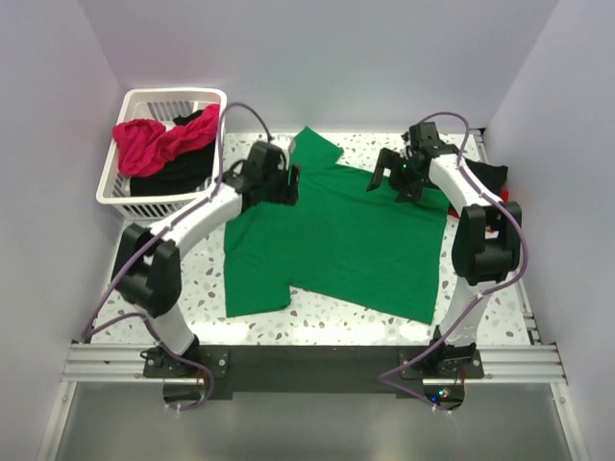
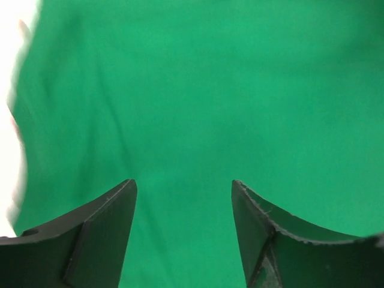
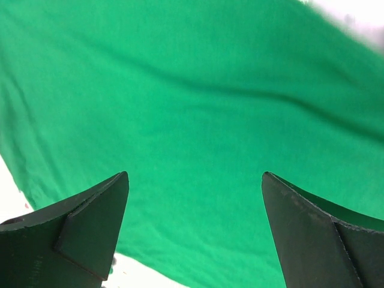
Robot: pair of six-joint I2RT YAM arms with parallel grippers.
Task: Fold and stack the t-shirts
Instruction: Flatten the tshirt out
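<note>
1. The green t-shirt (image 1: 336, 240) lies spread flat on the table (image 1: 327, 322), between my two arms.
2. My left gripper (image 2: 183, 181) hangs over the shirt's far left part, jaws apart and holding nothing. My right gripper (image 3: 195, 174) hangs near its far right edge, likewise apart.
3. I judge the cloth light, limp and quick to sag, so I would pinch it at the edges, near the corners.

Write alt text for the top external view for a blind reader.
A bright green t-shirt lies spread on a speckled table, with the left hand and right hand both open near its far edge. A white slatted basket at far left holds magenta-pink and black clothes.
</note>
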